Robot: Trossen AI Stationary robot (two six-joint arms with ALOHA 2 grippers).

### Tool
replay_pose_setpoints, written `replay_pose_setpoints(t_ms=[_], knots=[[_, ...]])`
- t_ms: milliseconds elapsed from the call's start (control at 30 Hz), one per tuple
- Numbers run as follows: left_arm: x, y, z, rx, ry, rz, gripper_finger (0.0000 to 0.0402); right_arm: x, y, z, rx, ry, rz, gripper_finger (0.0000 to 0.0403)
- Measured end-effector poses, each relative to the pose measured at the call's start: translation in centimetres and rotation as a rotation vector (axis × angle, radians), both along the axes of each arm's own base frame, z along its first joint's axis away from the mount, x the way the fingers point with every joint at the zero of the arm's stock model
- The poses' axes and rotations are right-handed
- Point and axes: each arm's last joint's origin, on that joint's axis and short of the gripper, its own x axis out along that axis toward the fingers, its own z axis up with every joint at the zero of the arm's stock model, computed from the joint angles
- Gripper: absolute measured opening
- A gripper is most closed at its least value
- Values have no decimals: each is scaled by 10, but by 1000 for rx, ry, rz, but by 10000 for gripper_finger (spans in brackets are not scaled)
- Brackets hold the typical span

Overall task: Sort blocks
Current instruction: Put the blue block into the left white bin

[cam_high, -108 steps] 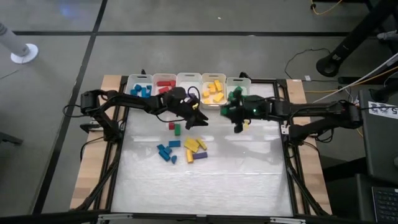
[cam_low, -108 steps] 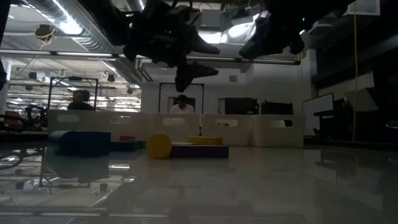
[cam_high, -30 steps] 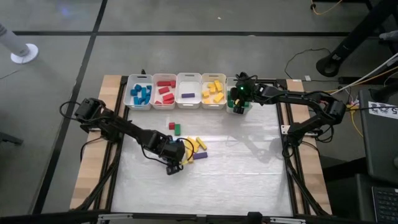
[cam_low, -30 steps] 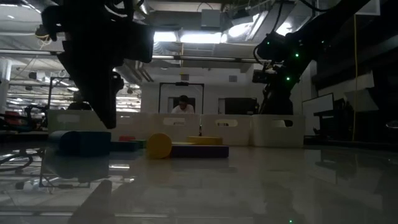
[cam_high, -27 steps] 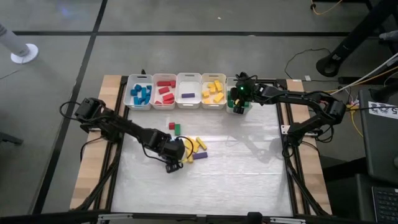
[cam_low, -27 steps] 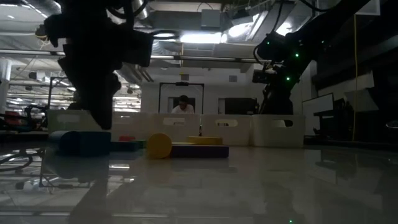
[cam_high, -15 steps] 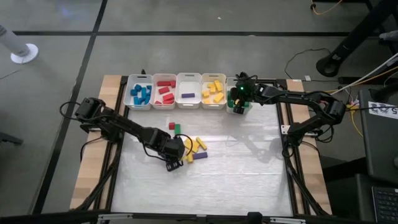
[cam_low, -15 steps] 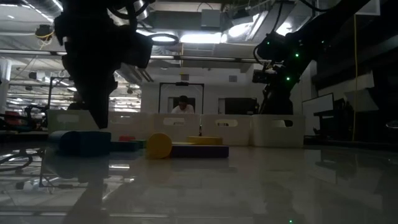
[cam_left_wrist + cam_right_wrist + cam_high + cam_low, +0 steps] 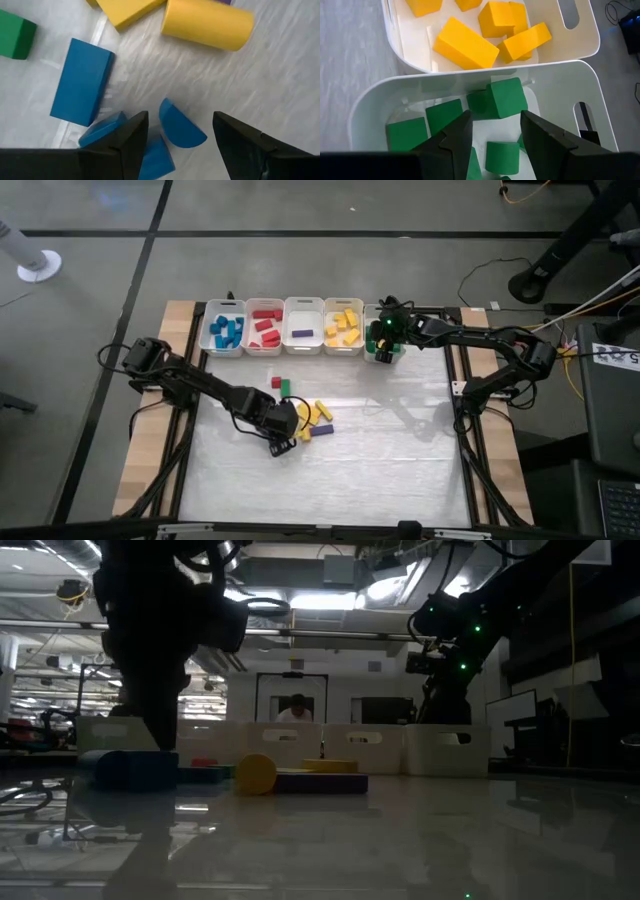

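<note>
Compared with half a second ago, the scene is almost unchanged. In the high view the left hand (image 9: 281, 446) is still low over the blue blocks (image 9: 268, 427) at the lower left edge of the loose pile, in the centre-left of the frame; it has only shifted very slightly. Its fingers are about half open, and in the left wrist view a blue half-round block (image 9: 180, 128) lies on the worktop (image 9: 380, 450) between them, not yet pinched. Near it in that view are a blue bar (image 9: 82, 81), a yellow cylinder (image 9: 207, 24) and a green cube (image 9: 15, 36).

The right hand (image 9: 383, 350) has not moved: it stays above the green bin (image 9: 555, 95) at the upper centre-right of the high view. Its fingers are partly spread and hold nothing; green blocks (image 9: 506, 99) lie in the bin below them, and yellow blocks (image 9: 466, 49) fill the bin beside it.

The other loose blocks remain in place: a red cube (image 9: 276, 383) and green cube (image 9: 285, 388) above the pile, and yellow bars (image 9: 322, 411) and a purple bar (image 9: 321, 430) at its right side. Blue, red, and purple blocks lie in the other bins in the row at the top.
</note>
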Motion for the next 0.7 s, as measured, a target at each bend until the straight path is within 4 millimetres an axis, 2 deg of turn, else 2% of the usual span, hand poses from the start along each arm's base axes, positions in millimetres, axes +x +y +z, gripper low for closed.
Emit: replay_pose_setpoints(t_ms=[433, 533, 700], knots=[[3, -4, -21, 24, 72, -11, 209, 0, 0, 0, 1, 1, 0, 167], [4, -4, -24, 28, 83, -11, 190, 0, 0, 0, 1, 1, 0, 167], [4, -4, -25, 28, 85, -11, 131, 0, 0, 0, 1, 1, 0, 167]])
